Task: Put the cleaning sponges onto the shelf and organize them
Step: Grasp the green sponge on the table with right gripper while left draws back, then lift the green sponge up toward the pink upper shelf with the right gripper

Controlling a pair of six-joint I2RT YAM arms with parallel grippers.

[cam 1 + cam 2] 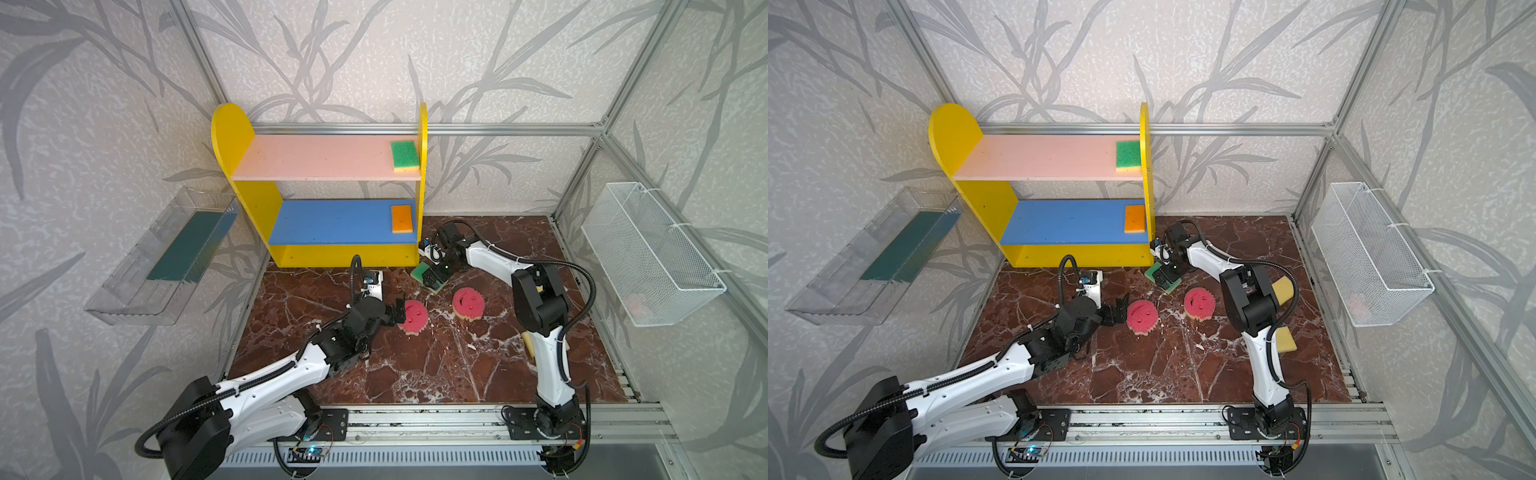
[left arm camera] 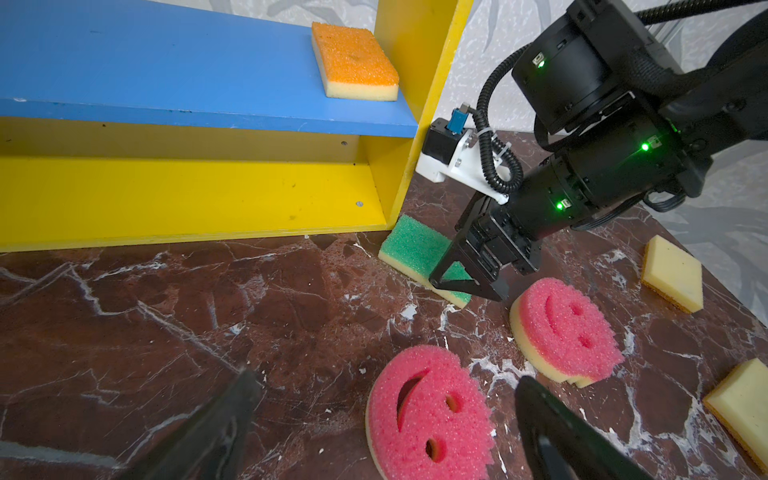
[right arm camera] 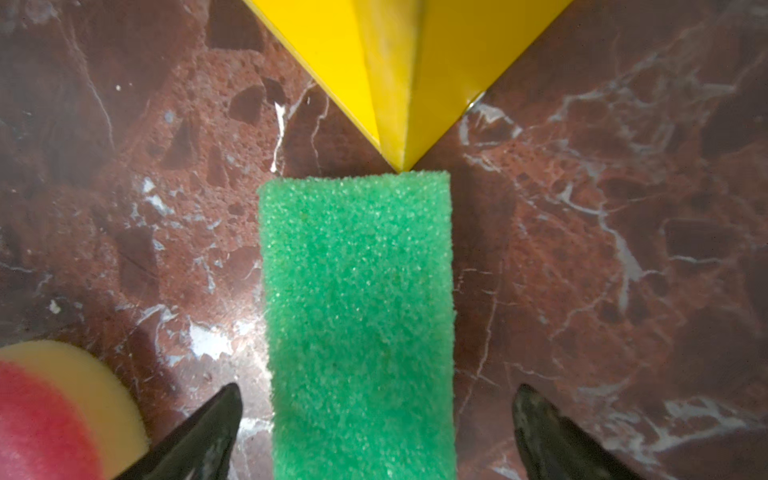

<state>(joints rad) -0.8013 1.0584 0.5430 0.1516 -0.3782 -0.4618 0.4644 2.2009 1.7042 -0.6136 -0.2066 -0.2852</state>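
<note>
Right gripper (image 3: 378, 392), jaws apart, straddles a green sponge (image 3: 357, 291) whose end touches the shelf (image 3: 449, 62) at its front corner. Left gripper (image 2: 388, 378), also spread wide, faces a pink sponge (image 2: 428, 415) lying farther out from that shelf.

A clear plastic tray (image 1: 124, 291) hangs at the left of both top views, with a dark green strip (image 1: 187, 249) lying in it. A white wire basket (image 1: 623, 232) hangs at the right. The red-brown marble tabletop (image 1: 436, 365) fills the lower middle, and leaf-patterned wallpaper (image 1: 332, 54) covers the top.

Glossy marble-look table (image 1: 415, 365), coarse foam sponges (image 2: 428, 411), matt painted shelf (image 1: 266, 208)
</note>
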